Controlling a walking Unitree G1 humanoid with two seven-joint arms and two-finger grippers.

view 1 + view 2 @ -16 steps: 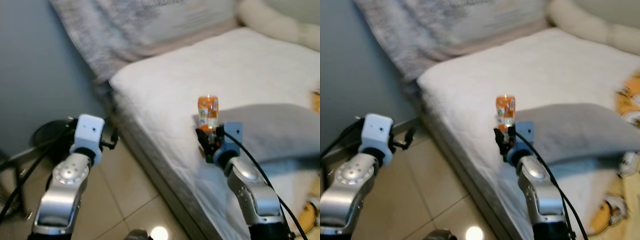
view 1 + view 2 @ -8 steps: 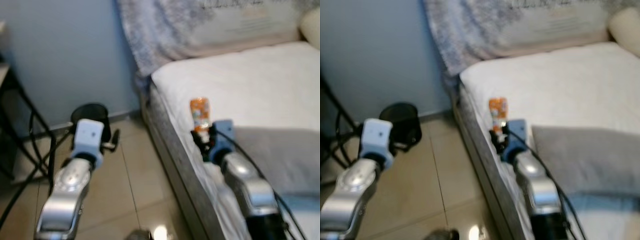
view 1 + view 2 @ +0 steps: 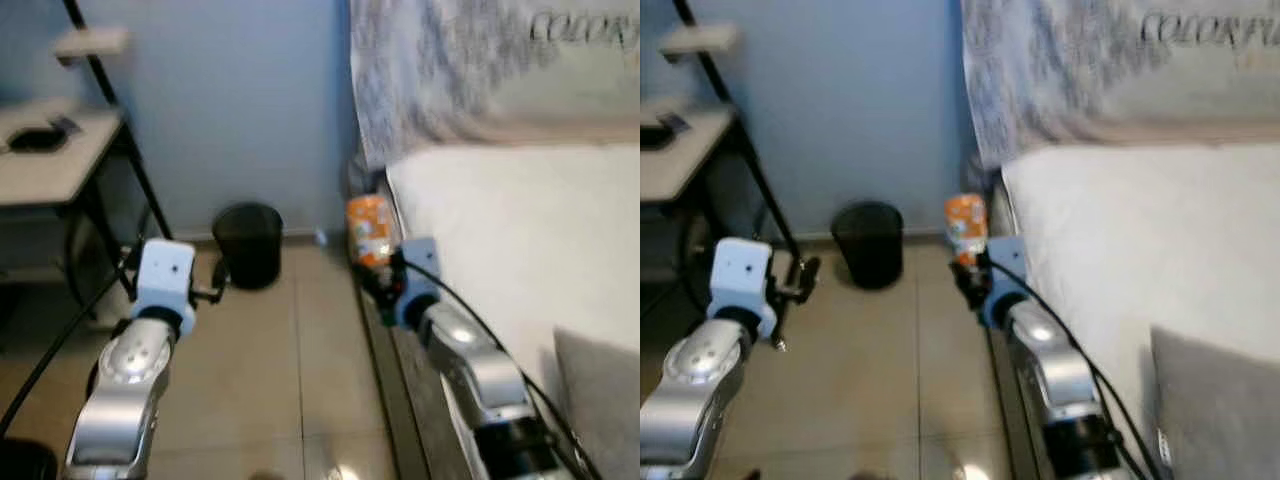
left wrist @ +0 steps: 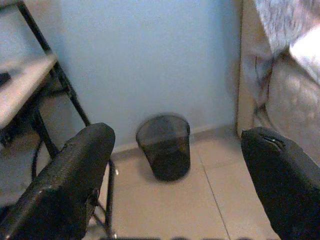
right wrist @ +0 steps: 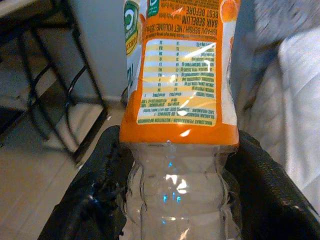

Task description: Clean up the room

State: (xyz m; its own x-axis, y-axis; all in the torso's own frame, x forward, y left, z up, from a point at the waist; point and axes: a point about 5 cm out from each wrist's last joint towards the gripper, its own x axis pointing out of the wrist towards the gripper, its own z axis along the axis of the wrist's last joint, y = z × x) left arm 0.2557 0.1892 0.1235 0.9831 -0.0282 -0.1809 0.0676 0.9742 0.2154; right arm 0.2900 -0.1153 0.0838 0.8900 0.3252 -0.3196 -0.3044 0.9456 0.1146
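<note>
A clear plastic bottle with an orange label (image 3: 370,228) stands up out of my right gripper (image 3: 380,276), which is shut on its clear end. Up close in the right wrist view, the bottle (image 5: 180,75) sits between both black fingers (image 5: 102,195). The gripper holds it above the floor, beside the bed's corner. A black mesh waste bin (image 3: 248,245) stands on the tiles against the blue wall. My left gripper (image 3: 216,283) hovers over the floor, open and holding nothing; its wrist view looks at the bin (image 4: 165,147) between the spread fingers (image 4: 75,175).
The bed (image 3: 520,220) with a white sheet fills the right side, with a patterned pillow (image 3: 470,70) at its head and a grey cushion (image 3: 605,395) lower down. A black-framed table (image 3: 50,165) stands at the left. Beige tiles (image 3: 290,380) lie between them.
The camera has swung left: the bed slid to the right, and the bin and the table came into view. The bottle stays in my right gripper.
</note>
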